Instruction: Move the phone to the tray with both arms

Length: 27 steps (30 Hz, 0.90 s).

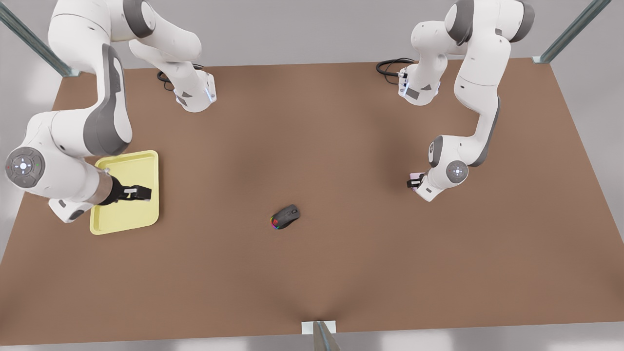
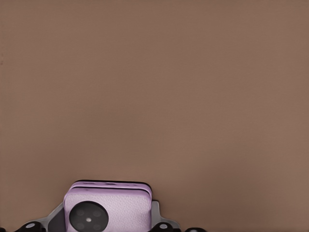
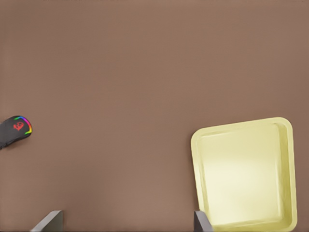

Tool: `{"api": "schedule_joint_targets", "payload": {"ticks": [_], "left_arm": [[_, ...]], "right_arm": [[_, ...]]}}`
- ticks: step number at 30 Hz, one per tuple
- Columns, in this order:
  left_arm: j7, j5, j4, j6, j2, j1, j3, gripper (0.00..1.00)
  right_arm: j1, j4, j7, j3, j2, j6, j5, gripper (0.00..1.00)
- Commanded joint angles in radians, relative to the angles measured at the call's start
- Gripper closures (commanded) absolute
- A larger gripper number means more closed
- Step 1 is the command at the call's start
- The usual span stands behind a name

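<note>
The left hand [image 1: 413,182], low over the table [image 1: 312,146] at the front view's right, grips the phone [image 2: 108,208], while the right hand [image 1: 141,193] waits wide open over the far-off tray [image 1: 146,161], so a loose handover could drop it.

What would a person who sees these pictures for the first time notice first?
Probably the pale yellow tray at the front view's left, with the right gripper hanging over it, jaws open. Next, the black computer mouse with rainbow lights, alone near the middle of the brown table. Last, at the front view's right, the left gripper is at the pale pink phone, which sits between its jaws.
</note>
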<state>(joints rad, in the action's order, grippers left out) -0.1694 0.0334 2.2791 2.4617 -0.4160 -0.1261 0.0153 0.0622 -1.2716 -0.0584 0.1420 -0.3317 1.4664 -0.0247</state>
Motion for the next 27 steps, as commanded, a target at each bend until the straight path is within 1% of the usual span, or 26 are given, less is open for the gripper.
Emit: {"api": "schedule_joint_targets", "payload": {"ticks": [1, 2, 3, 4, 7, 8, 10, 11, 14, 15, 16, 17, 18, 19, 20, 21, 23, 25, 27], "left_arm": [[0.007, 0.014, -0.001, 0.002, 0.0, 0.0, 0.0, 0.31], [0.002, 0.014, -0.003, 0.002, 0.0, 0.0, 0.0, 0.35], [-0.001, 0.014, -0.003, 0.0, 0.002, 0.0, 0.0, 0.36], [-0.002, 0.014, -0.004, 0.0, 0.002, 0.0, 0.0, 0.36], [-0.004, 0.017, -0.007, -0.013, 0.011, 0.0, 0.0, 0.36], [-0.004, 0.019, -0.007, -0.013, 0.011, 0.0, 0.0, 0.36], [-0.012, 0.023, -0.012, -0.02, 0.016, -0.001, 0.0, 0.36], [-0.036, 0.025, -0.033, -0.055, 0.028, -0.021, 0.0, 0.36], [-0.252, 0.026, -0.084, -0.122, 0.037, -0.142, 0.003, 0.36], [-0.315, 0.026, -0.13, -0.193, 0.036, -0.181, 0.009, 0.36], [-0.378, 0.026, -0.179, -0.248, 0.028, -0.228, 0.014, 0.36], [-0.45, 0.04, -0.268, -0.331, 0.003, -0.289, 0.015, 0.36], [-0.556, 0.042, -0.432, -0.47, -0.061, -0.366, 0.015, 0.36], [-0.64, 0.085, -0.578, -0.543, -0.121, -0.438, 0.015, 0.36], [-0.731, 0.12, -0.687, -0.576, -0.174, -0.504, 0.014, 0.36], [-0.863, 0.123, -0.811, -0.616, -0.27, -0.592, 0.014, 0.36], [-0.95, 0.148, -0.969, -0.627, -0.366, -0.687, 0.015, 0.36], [-1.015, 0.169, -1.056, -0.61, -0.435, -0.744, 0.015, 0.36], [-1.113, 0.169, -1.217, -0.61, -0.543, -0.793, 0.012, 0.35]], "right_arm": [[-0.001, 0.029, -0.001, -0.002, 0.0, -0.106, -0.003, 0.0], [0.002, 0.029, -0.005, -0.007, 0.0, -0.106, -0.007, 0.0], [0.002, 0.029, -0.006, -0.007, 0.002, -0.106, -0.026, 0.0], [-0.009, 0.031, -0.006, -0.004, 0.005, -0.1, -0.07, 0.0], [0.027, 0.034, -0.005, -0.01, -0.02, -0.083, -0.055, 0.0], [0.045, 0.032, -0.006, -0.012, -0.02, -0.014, -0.058, 0.0], [0.05, 0.029, -0.005, -0.013, -0.015, 0.002, -0.061, 0.0], [0.05, 0.031, -0.006, -0.01, -0.004, 0.003, -0.06, 0.0], [0.047, 0.023, -0.006, -0.006, 0.017, 0.011, -0.055, 0.0], [0.047, 0.023, -0.006, -0.006, 0.017, 0.015, -0.052, 0.0], [0.048, 0.024, -0.006, -0.006, 0.025, 0.015, -0.05, 0.0], [0.05, 0.024, -0.006, -0.007, 0.029, 0.017, -0.049, 0.0], [0.048, 0.023, -0.006, -0.007, 0.029, 0.028, -0.049, 0.0], [0.048, 0.021, -0.006, -0.007, 0.028, 0.028, -0.047, 0.0], [0.054, 0.02, -0.006, -0.007, 0.026, 0.032, -0.021, 0.0], [0.053, 0.014, -0.006, -0.009, 0.026, 0.035, -0.015, 0.0], [0.05, 0.014, -0.006, -0.009, 0.026, 0.035, -0.017, 0.0], [0.048, 0.012, -0.005, -0.009, 0.025, 0.045, -0.02, 0.0], [0.045, 0.012, -0.005, -0.006, 0.019, 0.091, -0.02, 0.0]]}}
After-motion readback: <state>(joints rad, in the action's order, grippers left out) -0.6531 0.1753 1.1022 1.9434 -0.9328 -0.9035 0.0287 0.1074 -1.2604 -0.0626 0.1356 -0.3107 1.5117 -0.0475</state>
